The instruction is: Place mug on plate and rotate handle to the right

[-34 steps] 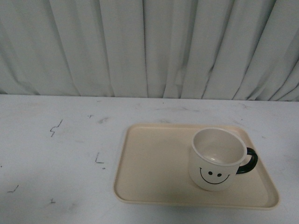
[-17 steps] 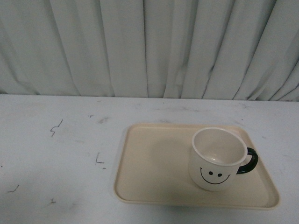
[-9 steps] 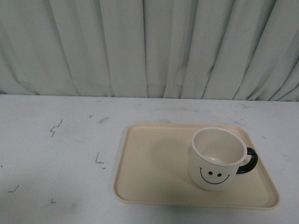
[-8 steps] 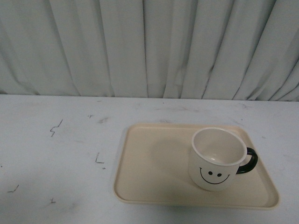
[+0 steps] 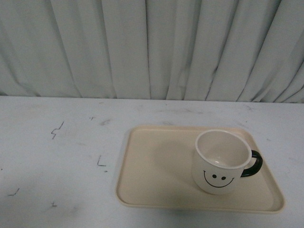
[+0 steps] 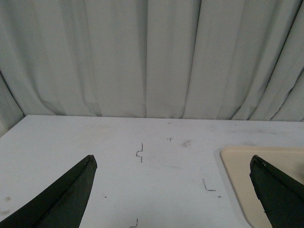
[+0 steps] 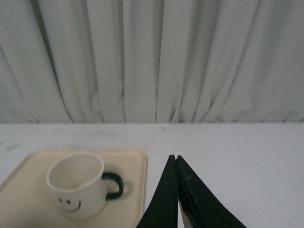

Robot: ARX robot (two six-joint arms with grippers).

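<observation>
The cream mug (image 5: 221, 164) stands upright on the right part of the beige plate (image 5: 156, 175), smiley face toward me. Its black handle (image 5: 252, 163) points right. Neither arm shows in the front view. In the right wrist view the mug (image 7: 78, 184) and its handle (image 7: 114, 184) sit on the plate (image 7: 135, 190), and my right gripper (image 7: 174, 157) is shut with nothing in it, off the plate's edge. My left gripper (image 6: 173, 159) is open over bare table, and only a corner of the plate (image 6: 240, 171) shows by one finger.
The white table (image 5: 61, 156) carries small dark pen marks (image 5: 57, 129) on its left half. A pleated grey-white curtain (image 5: 152, 47) hangs along the far edge.
</observation>
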